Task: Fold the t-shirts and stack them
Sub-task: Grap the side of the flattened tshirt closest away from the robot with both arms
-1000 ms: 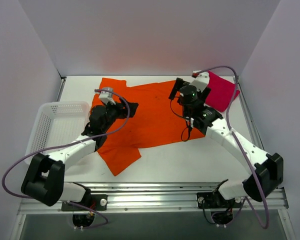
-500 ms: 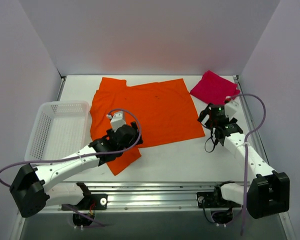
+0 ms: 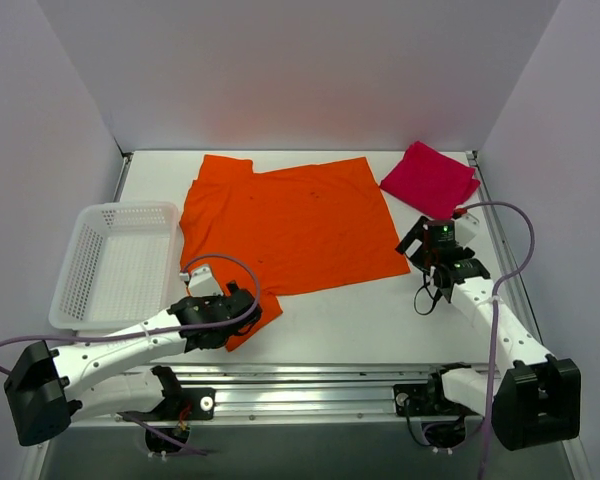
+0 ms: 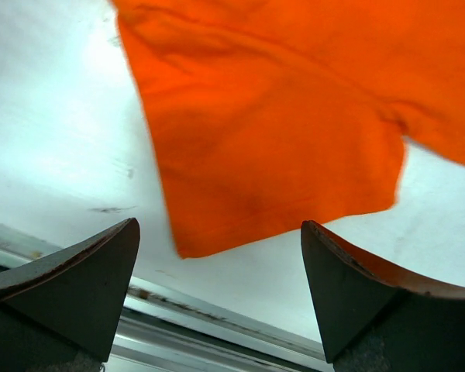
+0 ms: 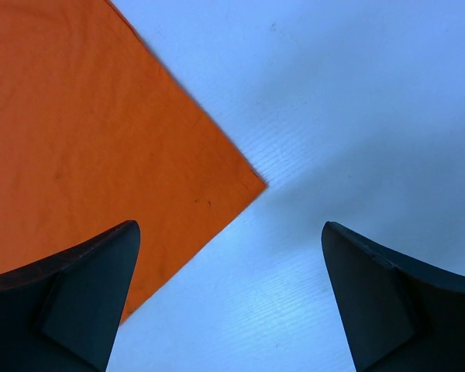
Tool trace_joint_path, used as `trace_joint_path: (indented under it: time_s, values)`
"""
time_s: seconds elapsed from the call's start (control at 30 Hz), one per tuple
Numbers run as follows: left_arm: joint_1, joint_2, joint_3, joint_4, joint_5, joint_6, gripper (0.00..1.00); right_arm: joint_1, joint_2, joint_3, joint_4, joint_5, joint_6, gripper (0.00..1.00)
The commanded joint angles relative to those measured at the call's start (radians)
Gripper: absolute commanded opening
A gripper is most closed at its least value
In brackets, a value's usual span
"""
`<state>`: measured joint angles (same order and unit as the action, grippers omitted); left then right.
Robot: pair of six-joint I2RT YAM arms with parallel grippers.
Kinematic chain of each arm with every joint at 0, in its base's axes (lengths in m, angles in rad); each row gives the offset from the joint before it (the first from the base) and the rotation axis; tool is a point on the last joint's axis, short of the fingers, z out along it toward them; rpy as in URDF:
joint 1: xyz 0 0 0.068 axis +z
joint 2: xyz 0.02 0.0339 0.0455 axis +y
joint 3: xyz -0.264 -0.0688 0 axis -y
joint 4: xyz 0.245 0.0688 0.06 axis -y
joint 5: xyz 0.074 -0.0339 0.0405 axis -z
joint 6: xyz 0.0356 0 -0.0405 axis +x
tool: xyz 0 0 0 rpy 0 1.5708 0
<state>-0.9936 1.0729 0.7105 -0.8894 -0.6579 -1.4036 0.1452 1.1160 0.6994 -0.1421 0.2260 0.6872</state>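
Observation:
The orange t-shirt (image 3: 290, 225) lies spread flat in the middle of the table, one sleeve (image 4: 279, 139) pointing to the near edge. A crimson t-shirt (image 3: 430, 180) sits folded at the far right. My left gripper (image 3: 238, 318) hovers open over that near sleeve's end; in the left wrist view the gripper (image 4: 218, 225) holds nothing between its fingers (image 4: 70, 287). My right gripper (image 3: 415, 243) is open just off the orange shirt's near right corner (image 5: 101, 139). In the right wrist view the gripper (image 5: 229, 225) frames that corner and bare table.
A white mesh basket (image 3: 120, 208) stands at the left, beside the orange shirt. The table's metal front rail (image 4: 217, 318) runs just below the left gripper. Grey walls close in the far side and both flanks.
Both arms have pulled back toward the near edge: the left from the shirt's left side to the near sleeve, the right from the far right hem to the near right corner. The orange shirt now lies mostly uncovered.

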Motion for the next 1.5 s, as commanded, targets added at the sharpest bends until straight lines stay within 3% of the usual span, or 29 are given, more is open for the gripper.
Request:
trace_joint_path:
  time_s: [0.0, 0.3, 0.6, 0.93, 1.13, 1.17, 1.23, 1.27, 1.47]
  values:
    - [-0.022, 0.007, -0.038, -0.131, -0.003, -0.126, 0.94, 0.002, -0.058, -0.003, -0.004, 0.038, 0.017, 1.0]
    - [-0.048, -0.011, -0.105, -0.132, 0.03, -0.205, 0.94, 0.002, -0.027, 0.009, -0.008, 0.049, 0.018, 1.0]
    - [-0.039, -0.005, -0.073, 0.004, 0.07, -0.135, 1.0, 0.001, -0.024, 0.028, -0.016, 0.061, 0.018, 1.0]
    - [-0.024, 0.2, -0.164, 0.253, 0.152, -0.146, 1.0, 0.001, -0.028, 0.009, -0.002, 0.042, 0.011, 1.0]
    - [-0.019, 0.196, -0.194, 0.257, 0.146, -0.161, 0.84, -0.002, -0.018, 0.002, 0.009, 0.036, 0.011, 1.0]
    - [-0.019, 0.193, -0.2, 0.257, 0.146, -0.164, 0.75, -0.002, -0.013, 0.002, 0.01, 0.038, 0.011, 1.0]
    - [-0.019, 0.193, -0.206, 0.268, 0.144, -0.161, 0.66, -0.002, -0.012, -0.001, 0.012, 0.042, 0.011, 1.0]
    - [-0.019, 0.196, -0.207, 0.268, 0.144, -0.163, 0.52, -0.004, -0.01, 0.0, 0.012, 0.044, 0.012, 1.0]
    - [-0.019, 0.197, -0.206, 0.29, 0.127, -0.14, 0.2, -0.004, -0.01, 0.0, -0.004, 0.081, 0.021, 1.0]
